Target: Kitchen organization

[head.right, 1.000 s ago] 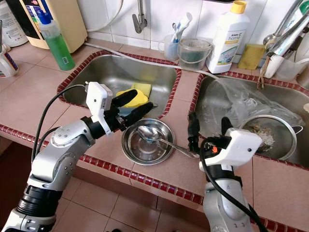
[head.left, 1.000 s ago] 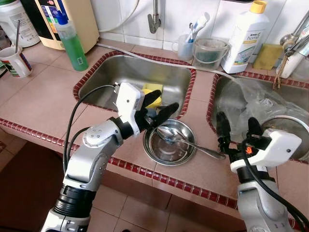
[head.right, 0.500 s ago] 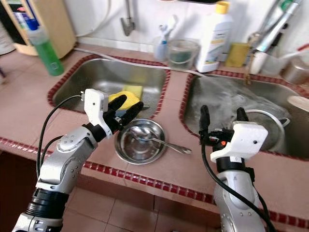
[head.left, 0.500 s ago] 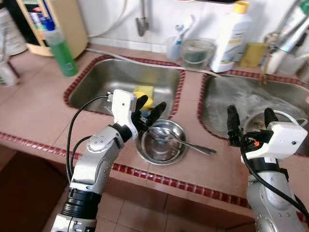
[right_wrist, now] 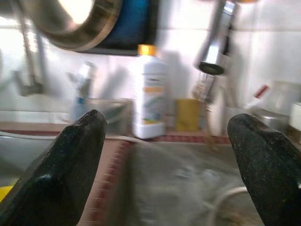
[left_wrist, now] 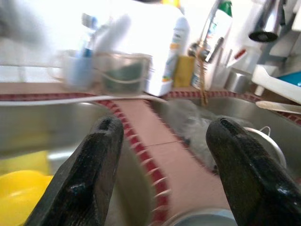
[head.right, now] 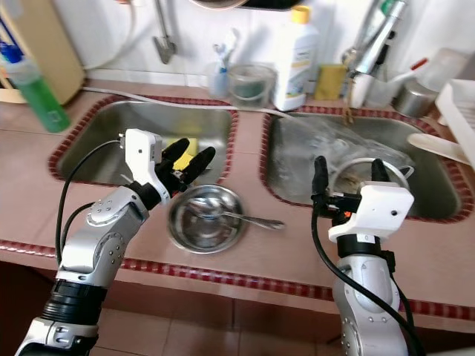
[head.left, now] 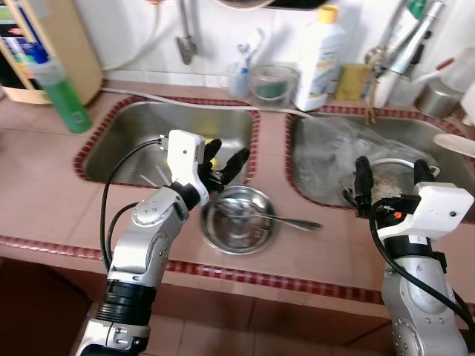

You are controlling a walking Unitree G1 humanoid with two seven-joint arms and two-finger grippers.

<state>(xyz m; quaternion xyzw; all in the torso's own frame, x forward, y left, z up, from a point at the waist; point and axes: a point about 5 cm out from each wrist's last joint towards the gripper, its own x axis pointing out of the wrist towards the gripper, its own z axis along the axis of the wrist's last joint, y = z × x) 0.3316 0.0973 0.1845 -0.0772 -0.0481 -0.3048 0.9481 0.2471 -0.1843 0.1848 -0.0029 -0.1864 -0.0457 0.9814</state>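
Pincers both open and empty: the left pincer hovers just beside a steel bowl holding a spoon on the tiled tabletop, while the right pincer hangs over the right sink.

No wording can be read: the label on the white plastic bottle with the yellow cap is too blurred.
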